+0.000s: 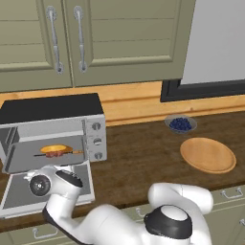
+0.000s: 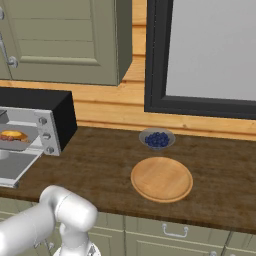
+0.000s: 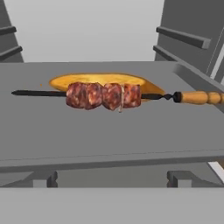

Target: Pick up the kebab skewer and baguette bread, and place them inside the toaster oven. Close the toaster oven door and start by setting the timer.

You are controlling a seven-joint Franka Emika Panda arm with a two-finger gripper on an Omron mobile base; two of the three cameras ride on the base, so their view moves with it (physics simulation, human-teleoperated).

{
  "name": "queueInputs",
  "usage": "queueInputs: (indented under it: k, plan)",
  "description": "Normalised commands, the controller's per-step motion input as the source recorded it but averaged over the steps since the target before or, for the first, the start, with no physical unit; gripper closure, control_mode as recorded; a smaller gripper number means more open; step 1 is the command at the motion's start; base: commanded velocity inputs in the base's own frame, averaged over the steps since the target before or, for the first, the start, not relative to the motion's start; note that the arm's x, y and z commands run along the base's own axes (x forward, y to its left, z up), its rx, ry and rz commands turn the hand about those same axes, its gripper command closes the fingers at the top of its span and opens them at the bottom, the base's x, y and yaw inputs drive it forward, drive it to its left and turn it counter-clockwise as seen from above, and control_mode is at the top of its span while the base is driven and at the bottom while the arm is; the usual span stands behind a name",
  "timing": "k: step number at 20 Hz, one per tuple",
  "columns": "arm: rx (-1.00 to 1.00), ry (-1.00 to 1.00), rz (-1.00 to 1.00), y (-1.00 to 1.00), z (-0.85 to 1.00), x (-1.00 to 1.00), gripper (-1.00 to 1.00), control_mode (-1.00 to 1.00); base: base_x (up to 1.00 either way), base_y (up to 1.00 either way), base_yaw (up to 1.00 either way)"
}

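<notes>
Kebab skewer [image 3: 105, 96] and baguette bread [image 3: 98, 80] are both seen lying on the rack inside the toaster oven [image 1: 52, 131], the skewer toward the front edge and touching the loaf behind it. Both are judged light and rigid, needing no further handling. The toaster oven door [image 1: 14, 195] is dropped flat; its stiff bar handle along the outer edge is judged the place to push up. The gripper is spread wide and holds nothing.
</notes>
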Motion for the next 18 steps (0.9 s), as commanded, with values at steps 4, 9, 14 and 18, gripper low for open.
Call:
queueInputs:
  k: [4,9,14,18]
  plan:
    - [0.00,-0.03,0.00,0.09,0.00,0.05,-1.00,-1.00,0.00,0.00,0.00]
    - [0.00,-0.04,0.00,0.03,0.00,0.09,-1.00,-1.00,0.00,0.00,0.00]
    - [0.02,-0.02,0.00,0.00,0.00,0.18,-1.00,-1.00,0.00,0.00,0.00]
    - [0.02,-0.02,0.00,0.00,0.00,0.17,-1.00,-1.00,0.00,0.00,0.00]
